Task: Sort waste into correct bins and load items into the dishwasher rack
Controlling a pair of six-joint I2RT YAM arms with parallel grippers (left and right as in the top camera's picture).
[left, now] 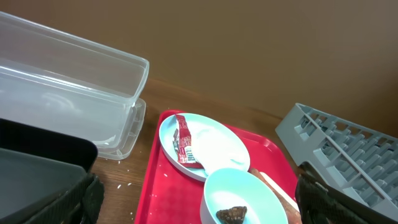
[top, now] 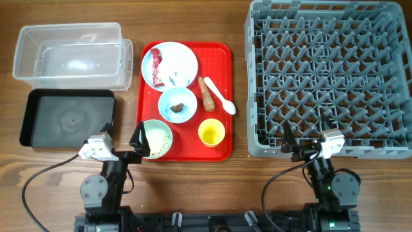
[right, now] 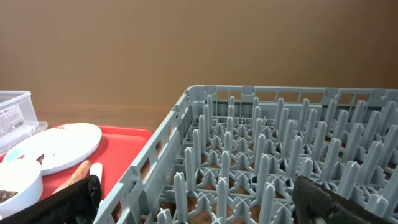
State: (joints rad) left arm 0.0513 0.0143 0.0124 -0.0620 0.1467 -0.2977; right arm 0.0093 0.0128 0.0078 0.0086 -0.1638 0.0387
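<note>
On the red serving tray (top: pixel 222 61) a plate (top: pixel 181 58) holds the red-and-white wrapper (top: pixel 156 67). A light blue bowl (top: pixel 166 103) holds a dark scrap (top: pixel 178 108). A pale green bowl (top: pixel 170 132) holds rice (top: pixel 158 140). A carrot-like stick (top: pixel 206 94), a white spoon (top: pixel 219 98) and a yellow cup (top: pixel 211 133) lie beside them. The grey rack (top: pixel 250 77) stands at the right. The clear tub (top: pixel 71 55) and black tray (top: pixel 67 118) are at the left. My left gripper (top: pixel 122 136) is open and empty near the green bowl. My right gripper (top: pixel 308 134) is open and empty at the rack's front edge.
A few rice grains (left: pixel 121 183) lie on the wood beside the red tray's left edge. The left wrist view shows the plate (left: pixel 214 146) and light blue bowl (left: pixel 249 193) ahead. The right wrist view looks into the rack's pegs (right: pixel 261 155).
</note>
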